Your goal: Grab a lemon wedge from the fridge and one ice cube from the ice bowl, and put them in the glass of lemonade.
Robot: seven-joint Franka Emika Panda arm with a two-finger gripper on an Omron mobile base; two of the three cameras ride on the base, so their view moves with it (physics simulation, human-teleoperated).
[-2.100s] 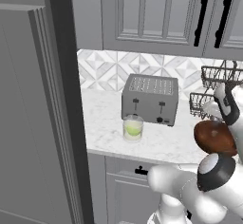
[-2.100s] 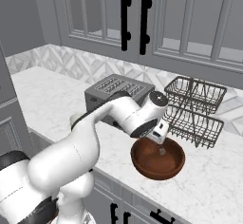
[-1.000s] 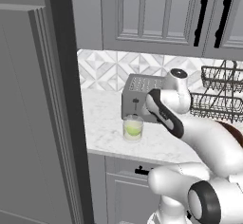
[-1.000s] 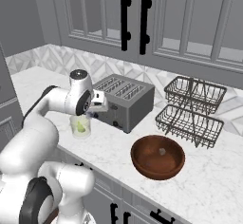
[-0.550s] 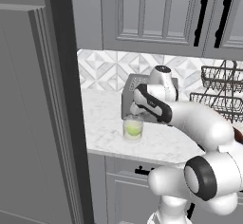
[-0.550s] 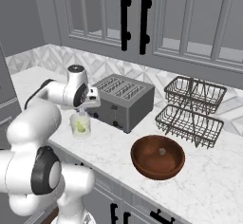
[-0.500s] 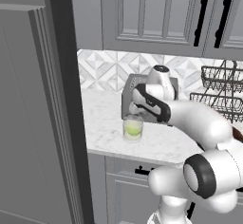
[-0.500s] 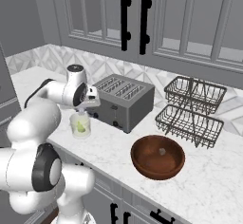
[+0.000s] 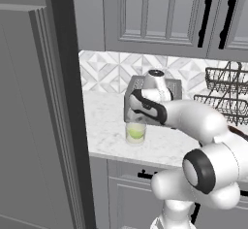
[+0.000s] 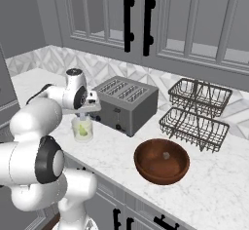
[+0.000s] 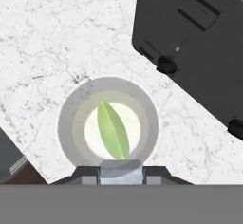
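Observation:
The glass of lemonade (image 9: 136, 132) (image 10: 82, 129) stands on the marble counter in front of the toaster's left end. Seen from above in the hand view, the glass (image 11: 71, 105) holds the yellow-green lemon wedge (image 11: 113, 129) floating in pale liquid. My gripper (image 9: 137, 119) (image 10: 83, 113) (image 11: 121, 174) hangs straight over the glass, just above its rim. It is shut on a pale translucent ice cube (image 11: 121, 170) held between the dark fingertips (image 11: 88, 174). The brown ice bowl (image 10: 161, 160) sits to the right with a small cube (image 10: 166, 154) in it.
A dark grey toaster (image 9: 145, 91) (image 10: 126, 102) (image 11: 199, 42) stands right behind the glass. A two-tier wire rack (image 10: 197, 112) is at the back right. The fridge (image 9: 34, 116) rises as a tall dark wall at the left. Upper cabinets with black handles (image 10: 129, 17) hang overhead.
The arm swung left from the brown bowl to above the glass with the ice cube in the gripper. Over the last half second it has kept moving left and a little down toward the glass.

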